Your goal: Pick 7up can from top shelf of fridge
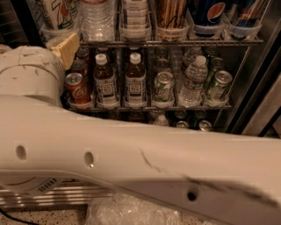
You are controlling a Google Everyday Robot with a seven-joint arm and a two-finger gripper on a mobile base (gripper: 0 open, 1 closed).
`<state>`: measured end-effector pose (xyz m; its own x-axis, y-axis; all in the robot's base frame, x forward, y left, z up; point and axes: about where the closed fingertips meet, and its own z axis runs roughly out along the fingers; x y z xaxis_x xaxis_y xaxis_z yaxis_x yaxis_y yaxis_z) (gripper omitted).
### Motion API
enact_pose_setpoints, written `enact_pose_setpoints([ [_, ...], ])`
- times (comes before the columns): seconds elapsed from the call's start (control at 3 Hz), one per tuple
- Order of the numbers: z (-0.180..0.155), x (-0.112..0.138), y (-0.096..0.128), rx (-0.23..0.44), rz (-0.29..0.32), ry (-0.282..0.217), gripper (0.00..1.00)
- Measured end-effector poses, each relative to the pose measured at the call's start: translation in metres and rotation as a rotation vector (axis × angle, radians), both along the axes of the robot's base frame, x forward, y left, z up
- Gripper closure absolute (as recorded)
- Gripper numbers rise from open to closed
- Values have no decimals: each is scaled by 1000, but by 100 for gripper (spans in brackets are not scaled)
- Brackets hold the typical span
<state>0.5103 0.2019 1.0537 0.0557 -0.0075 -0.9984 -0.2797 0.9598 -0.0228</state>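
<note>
7up can point(56, 14) upright, gripper point(66, 47) just below

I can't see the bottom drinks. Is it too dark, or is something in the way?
Camera view: mostly something is in the way. The robot's pale arm stretches across the lower half and covers them. Camera view: the light is dim and brownish, darkest behind the bottles. The gripper shows at upper left, just below the 7up can.

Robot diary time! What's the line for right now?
stage: reach | pincer: upper left, just below the 7up can | 7up can: on top shelf, not yet held | arm: across the view
</note>
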Motion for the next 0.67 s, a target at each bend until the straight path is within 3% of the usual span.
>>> enact_pose_setpoints([
  [0.67,21,13,-8,19,-185,-96,20],
])
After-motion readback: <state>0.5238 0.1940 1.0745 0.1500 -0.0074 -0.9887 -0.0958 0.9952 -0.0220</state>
